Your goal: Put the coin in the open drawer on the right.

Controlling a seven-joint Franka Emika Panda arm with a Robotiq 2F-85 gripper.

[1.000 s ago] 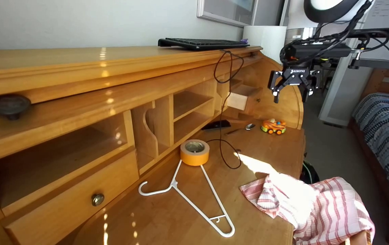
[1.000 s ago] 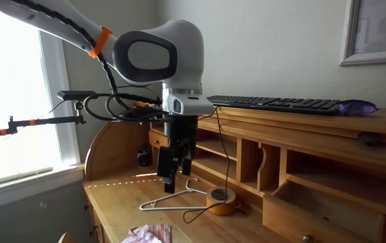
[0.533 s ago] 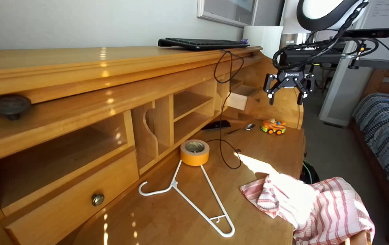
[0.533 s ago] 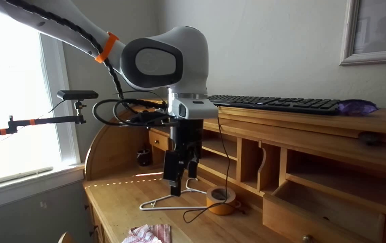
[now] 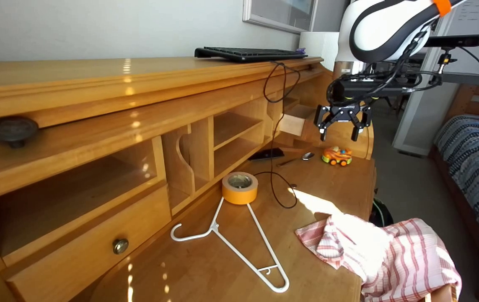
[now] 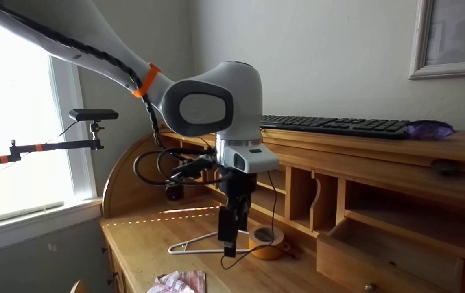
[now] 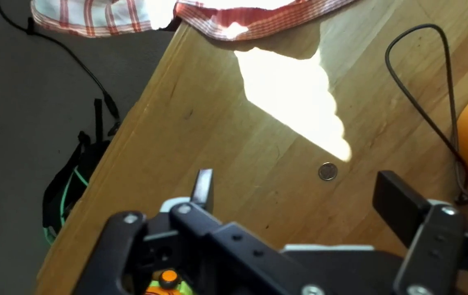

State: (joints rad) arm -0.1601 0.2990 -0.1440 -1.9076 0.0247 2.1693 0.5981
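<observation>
Coin, one — flat on bench, inward of the front edge. Pincer: spread wide, holding nothing, hangs above; in the wrist view, coin sits within its span (nearer its back-edge side) — below, so descent probably follows.

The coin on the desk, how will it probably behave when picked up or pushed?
The coin lies flat on the desktop, so it may offer little edge to grip. That surface looks smooth, so a push would likely slide it, not roll it. Its metallic look suggests it's stiff.
</observation>
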